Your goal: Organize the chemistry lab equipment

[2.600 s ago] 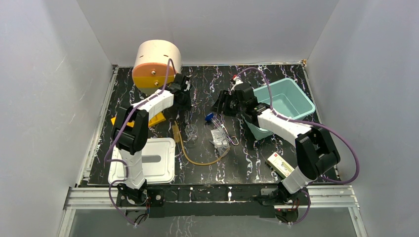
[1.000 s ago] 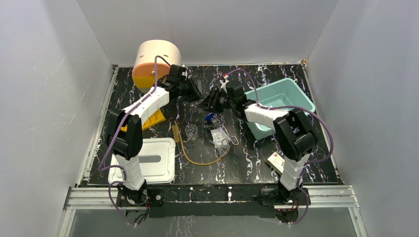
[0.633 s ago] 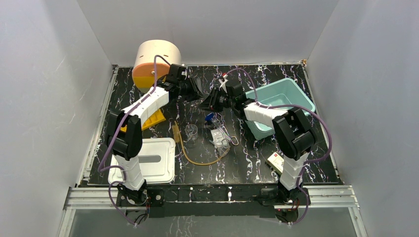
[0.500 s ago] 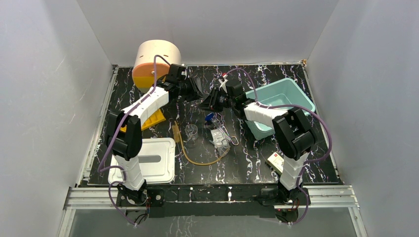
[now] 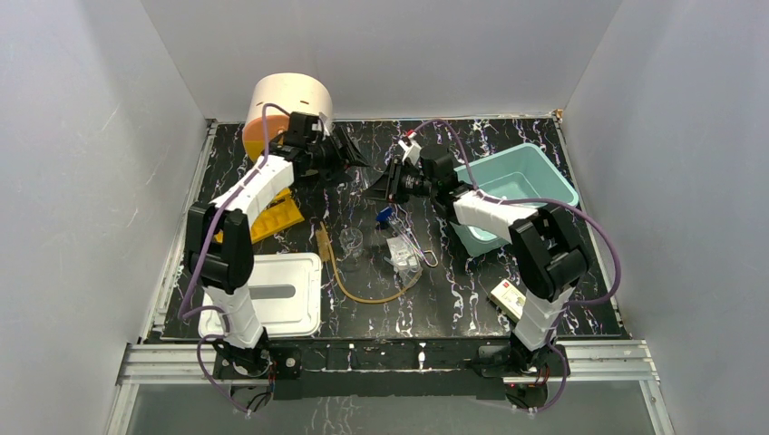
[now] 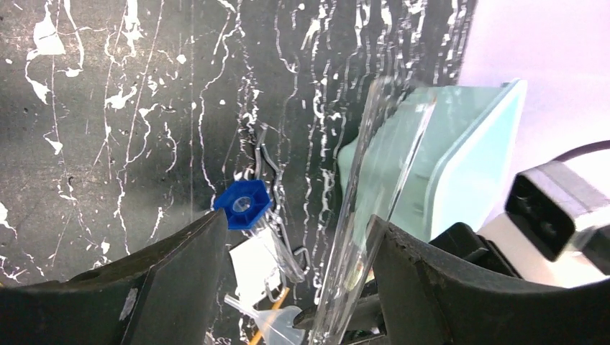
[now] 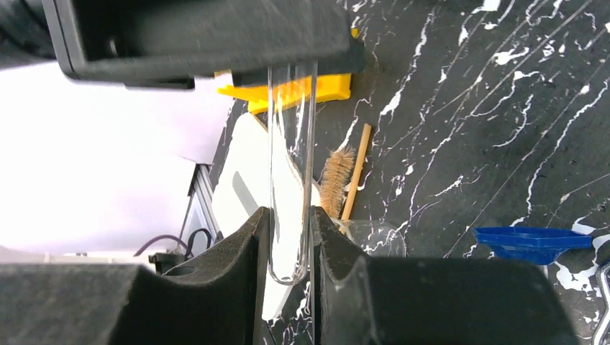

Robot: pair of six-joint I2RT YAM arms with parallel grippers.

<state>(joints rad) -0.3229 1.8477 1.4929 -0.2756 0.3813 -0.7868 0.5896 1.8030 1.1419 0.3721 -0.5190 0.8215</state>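
Tube [image 7: 291, 165]: in the air above the far middle of the tabletop [image 5: 453, 290].
Below: blue-tipped piece [image 6: 243, 205], flask [image 5: 351, 240], hose [image 5: 363, 294].
Sides: bin [image 5: 517, 181] right, rack [image 5: 272, 213] left.
Right gripper [image 7: 288, 212]: clamped on the tube's rounded end.
Left gripper [image 6: 295, 223]: fingers apart, tube between them.
Arms: both stretched far, wrists facing.

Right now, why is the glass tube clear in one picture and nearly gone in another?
Right wrist view: the glass tube shows crisp between the right fingers, the white wall behind washed out. Left wrist view: it looks smeared, the teal bin tinting it, the left fingers soft. Top view: too thin and clear to pick out against the marbled table.
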